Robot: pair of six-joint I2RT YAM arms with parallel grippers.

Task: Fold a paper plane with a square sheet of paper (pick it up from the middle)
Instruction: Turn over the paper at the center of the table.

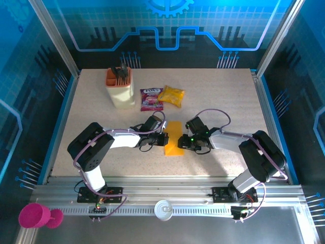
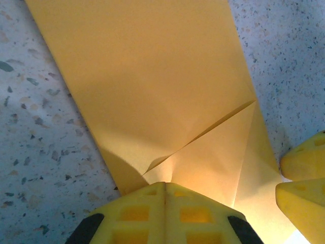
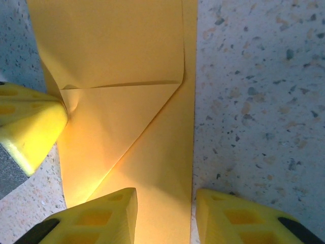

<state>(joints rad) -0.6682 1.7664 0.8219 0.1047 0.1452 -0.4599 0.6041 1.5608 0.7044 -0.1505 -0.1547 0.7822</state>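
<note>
The square sheet of paper [image 1: 174,138] lies mid-table, folded into a long orange-yellow strip with a triangular flap folded over it [image 3: 117,122]. My left gripper [image 1: 163,138] comes in from the left, shut. Its joined tips [image 2: 165,185] press on the paper where the flap's crease ends, and the paper puckers there [image 2: 175,162]. My right gripper [image 1: 184,141] stands open at the strip's right side. In the right wrist view one of its fingers [image 3: 101,218] is over the paper and the other over bare table, with the paper's edge [image 3: 193,152] between them. No paper plane shape shows.
At the back left stands a cream holder [image 1: 120,87] with dark tools in it. Beside it lie a purple-red packet [image 1: 151,98] and a glossy yellow snack bag [image 1: 171,95]. A pink object [image 1: 35,216] sits off the table at the front left.
</note>
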